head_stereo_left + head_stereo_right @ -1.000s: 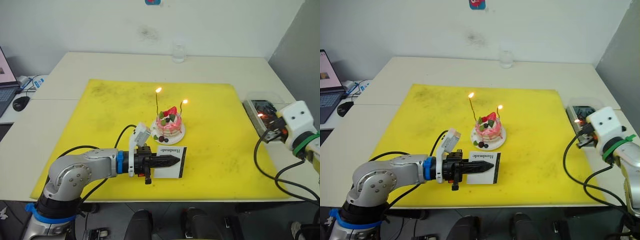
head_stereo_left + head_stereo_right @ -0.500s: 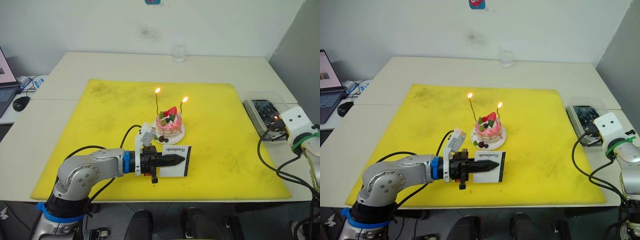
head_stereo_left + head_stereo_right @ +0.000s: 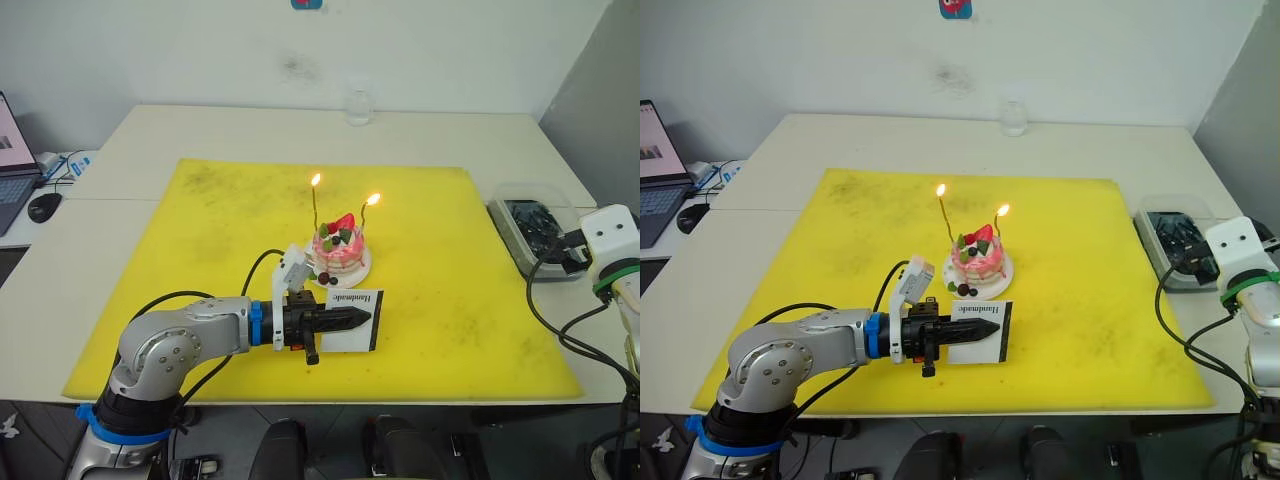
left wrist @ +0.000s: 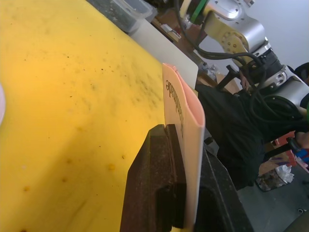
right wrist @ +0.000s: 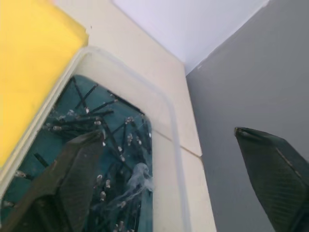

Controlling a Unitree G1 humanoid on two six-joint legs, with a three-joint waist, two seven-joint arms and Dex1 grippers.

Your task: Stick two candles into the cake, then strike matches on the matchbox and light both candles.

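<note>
Since a second ago, the matchbox [image 3: 354, 320] has been carried nearer the cake [image 3: 336, 251], pinched by the left end effector [image 3: 360, 320]. Both candles [image 3: 315, 205] are lit. Over the tray [image 3: 536, 222], the right end effector [image 5: 169, 183] is spread wide.

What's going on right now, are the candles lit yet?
Both candles lit, standing in the cake. Left gripper shut on matchbox. Right gripper open over tray of spent matches. Nothing in the way.

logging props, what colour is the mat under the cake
Bright yellow mat, under the cake; clearest in the left eye view.
</note>
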